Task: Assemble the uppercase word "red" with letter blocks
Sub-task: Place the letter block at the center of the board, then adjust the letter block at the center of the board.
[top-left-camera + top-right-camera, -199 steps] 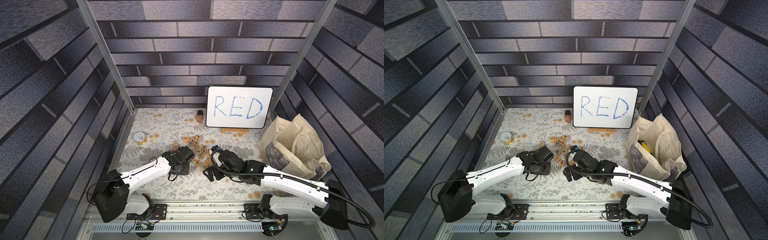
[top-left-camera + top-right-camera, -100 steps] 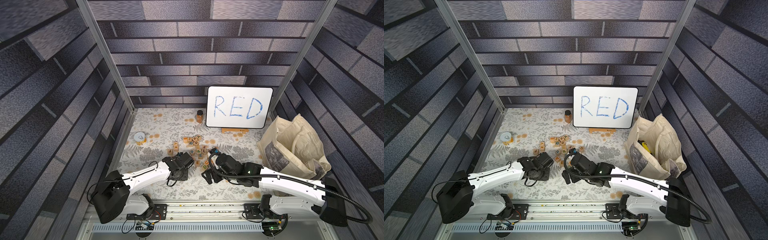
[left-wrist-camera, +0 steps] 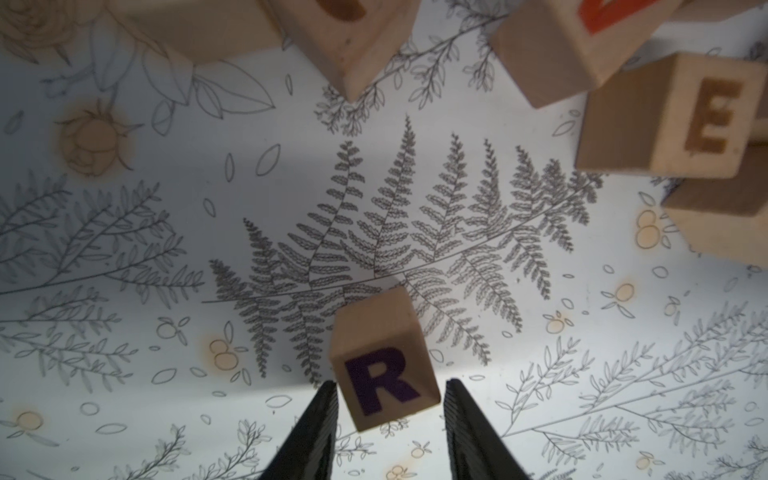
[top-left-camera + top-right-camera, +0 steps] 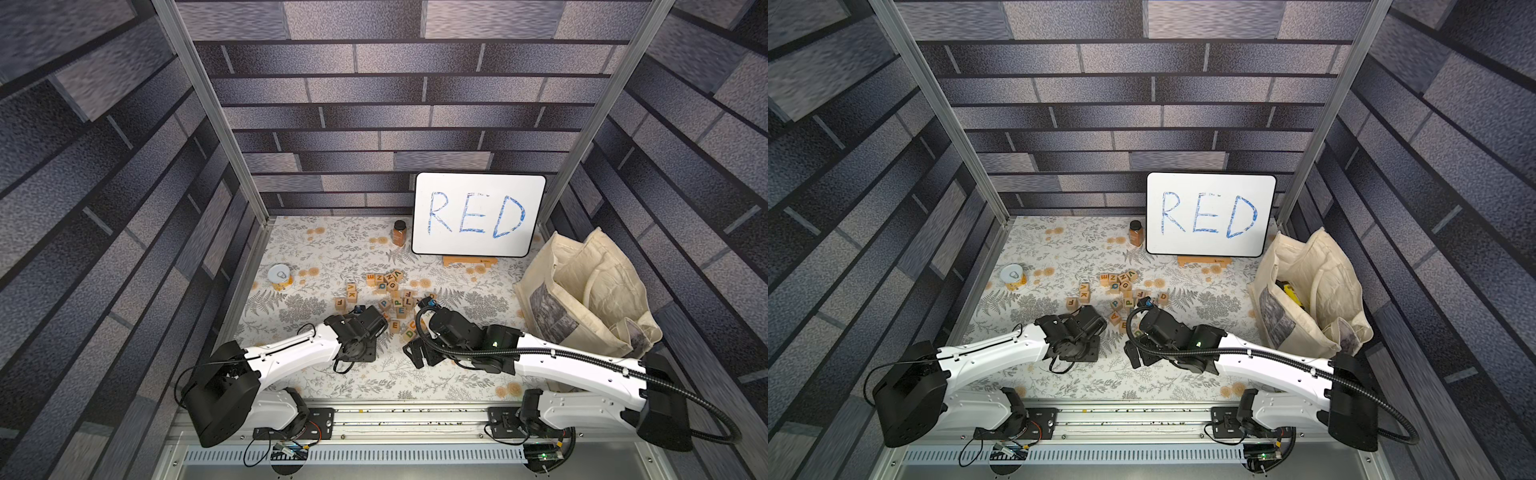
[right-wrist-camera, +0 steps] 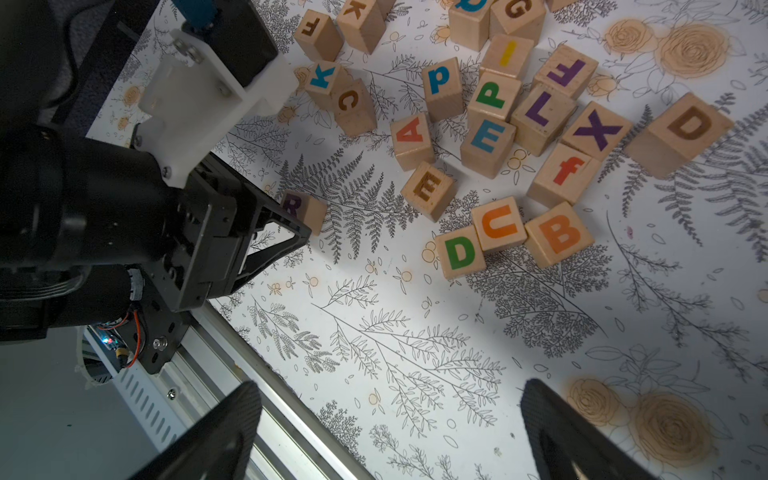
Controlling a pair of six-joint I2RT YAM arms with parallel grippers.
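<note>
The dark-purple R block [image 3: 382, 365] rests tilted on the floral table between the fingertips of my left gripper [image 3: 390, 381]. The jaws stand slightly apart from the block, with a thin gap at one side, so the gripper is open. The right wrist view shows this R block [image 5: 305, 210] in front of the pile, beside the left fingers. In the pile lie the blue E block [image 5: 486, 139] and the green D block [image 5: 459, 251]; the D touches an orange U. My right gripper [image 5: 392, 386] hangs wide open over bare table near the front rail, holding nothing.
Several other letter blocks crowd the pile, among them an orange E [image 5: 428, 189] and an orange D [image 5: 690, 122]. A whiteboard reading RED [image 4: 478, 214] stands at the back, beside a spice jar [image 4: 400, 232]. A tote bag [image 4: 582, 299] stands on the right and a tin can [image 4: 279, 276] on the left.
My left arm pulled back from the pile toward the front with the R block, then its jaws parted and let the block go. My right arm shifted slightly toward the front.
</note>
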